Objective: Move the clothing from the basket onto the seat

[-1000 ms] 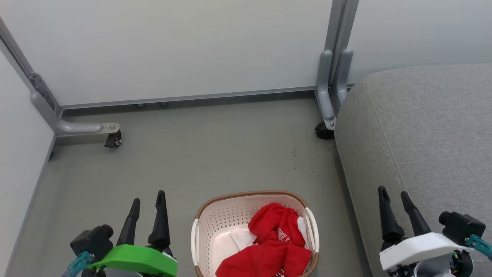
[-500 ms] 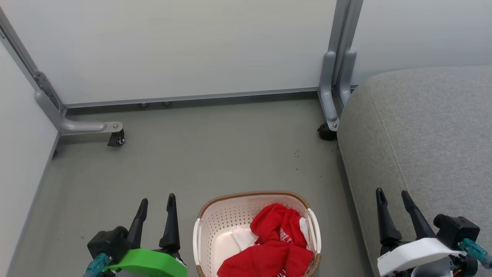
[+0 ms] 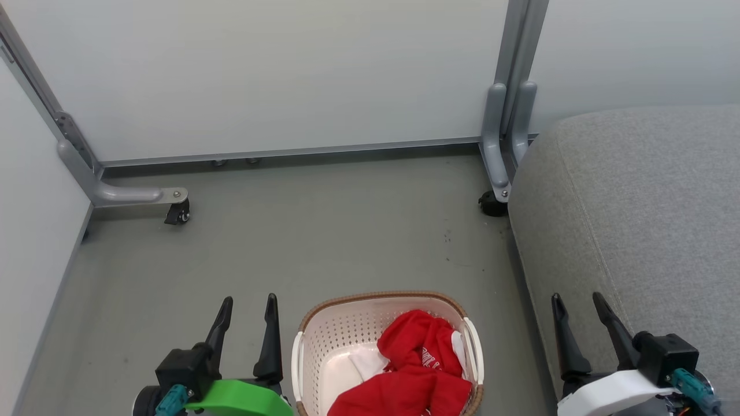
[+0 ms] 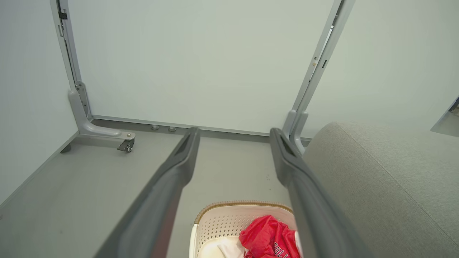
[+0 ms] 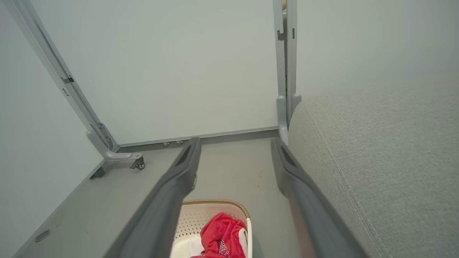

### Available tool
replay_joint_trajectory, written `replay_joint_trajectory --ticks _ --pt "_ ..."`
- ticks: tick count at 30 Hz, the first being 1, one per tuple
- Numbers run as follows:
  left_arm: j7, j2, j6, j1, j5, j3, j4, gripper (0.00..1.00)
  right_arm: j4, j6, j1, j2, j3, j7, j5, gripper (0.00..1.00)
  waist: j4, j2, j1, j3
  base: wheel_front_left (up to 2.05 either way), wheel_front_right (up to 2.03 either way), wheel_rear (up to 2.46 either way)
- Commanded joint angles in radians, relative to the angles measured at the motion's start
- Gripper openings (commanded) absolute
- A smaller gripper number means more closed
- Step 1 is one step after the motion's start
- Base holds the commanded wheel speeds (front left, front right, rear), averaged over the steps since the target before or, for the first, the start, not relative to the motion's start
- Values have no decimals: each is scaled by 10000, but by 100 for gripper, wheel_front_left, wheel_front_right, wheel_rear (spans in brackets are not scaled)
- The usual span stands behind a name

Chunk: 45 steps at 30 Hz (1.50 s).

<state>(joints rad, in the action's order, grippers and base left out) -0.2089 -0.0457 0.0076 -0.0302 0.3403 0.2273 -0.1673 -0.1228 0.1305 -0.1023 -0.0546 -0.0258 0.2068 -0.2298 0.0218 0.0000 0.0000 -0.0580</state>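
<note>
Lying crumpled in basket (image 3: 338, 332): red clothing (image 3: 411, 348), white lining showing.

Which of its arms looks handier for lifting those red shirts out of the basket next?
Probably the right. The clothing is heaped toward the right side of the basket, and the right pincer hangs open at the edge of the seat. The left pincer, also open, is on the far side.

Basket (image 3: 335, 326) on floor (image 3: 347, 231). Jerseys (image 3: 416, 370) inside basket, toward its right half. Left gripper (image 3: 250, 299) just left of basket. Right gripper (image 3: 576, 297) and sofa cushion (image 3: 636, 219) right of basket. Partition panel (image 3: 289, 75) well behind basket.
</note>
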Motion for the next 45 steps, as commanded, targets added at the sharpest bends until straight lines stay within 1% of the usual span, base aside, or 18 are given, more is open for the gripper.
replay_joint_trajectory --ticks 1,27,45 --pt "-85 -63 15 -158 -282 43 -6 100 47 3 -132 -104 -111 112 298 100 -5 0 0 -19 0 0 0" --pt "-585 -75 225 -430 -2049 543 -280 100 -22 2 -624 -236 -452 603 2308 100 80 0 0 -411 0 0 0" --pt "-572 -74 183 -435 -2026 559 -467 100 -56 2 -703 -190 -401 598 2262 100 28 0 0 -441 0 0 0"
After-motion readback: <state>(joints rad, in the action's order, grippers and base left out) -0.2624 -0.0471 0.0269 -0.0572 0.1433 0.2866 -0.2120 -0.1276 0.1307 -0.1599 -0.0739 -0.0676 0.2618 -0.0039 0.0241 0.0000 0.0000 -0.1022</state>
